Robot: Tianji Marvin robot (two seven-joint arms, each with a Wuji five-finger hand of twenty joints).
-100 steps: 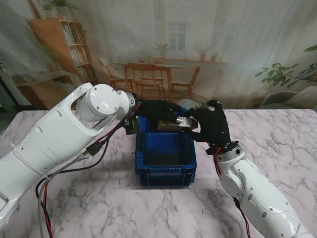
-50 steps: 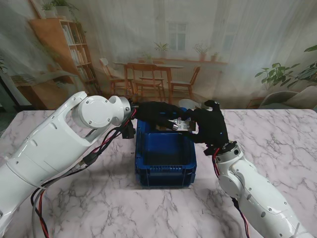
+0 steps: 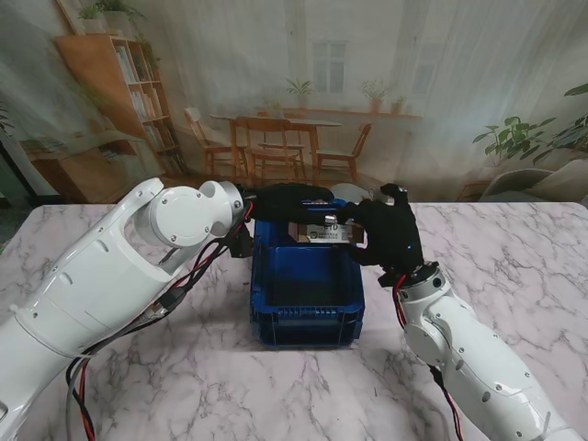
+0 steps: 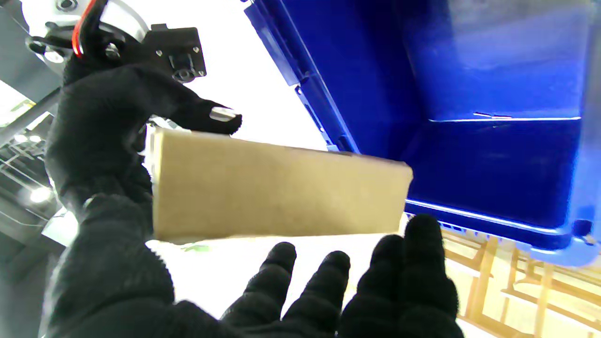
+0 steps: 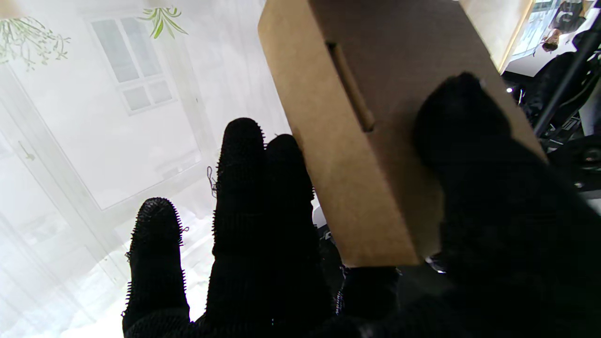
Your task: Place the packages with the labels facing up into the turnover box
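Observation:
A brown cardboard package [image 3: 323, 231] hangs over the far end of the blue turnover box [image 3: 308, 317], its white label turned upward. My right hand [image 3: 390, 234] is shut on it; in the right wrist view the thumb [image 5: 469, 141] presses one face of the package [image 5: 375, 141] and the fingers [image 5: 263, 188] lie along the other side. My left hand [image 3: 285, 200] is just left of the package with its fingers [image 4: 352, 281] spread and apart from the package [image 4: 277, 188]. Inside, the turnover box [image 4: 493, 155] looks bare.
The white marble table [image 3: 138, 386] stretches to both sides of the box. My left arm [image 3: 110, 285] lies across the table's left part, with black and red cables [image 3: 175, 289] hanging under it. My right forearm [image 3: 469, 358] rises from the near right.
My left hand has let go of the package and moved up a little. The package stays in my right hand over the box's far end, its label now plainer.

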